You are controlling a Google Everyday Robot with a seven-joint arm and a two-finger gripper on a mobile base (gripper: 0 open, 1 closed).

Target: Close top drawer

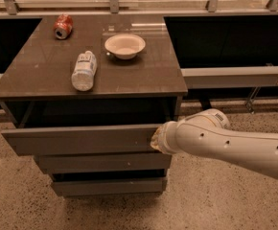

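Note:
The top drawer (76, 139) is a wide grey handle-less front, pulled out from the cabinet with its dark box showing behind it. My gripper (156, 138) is at the right end of that drawer front, pressed against it, at the end of the white arm (230, 145) that reaches in from the right. The gripper's end is hidden against the drawer front. The two lower grey drawer fronts (103, 163) sit below, less far out.
On the dark cabinet top (144, 75) lie a clear plastic bottle (84, 70) on its side, a white bowl (124, 45) and a red can (63, 26) on its side. A low shelf and railing run behind. Speckled floor lies in front.

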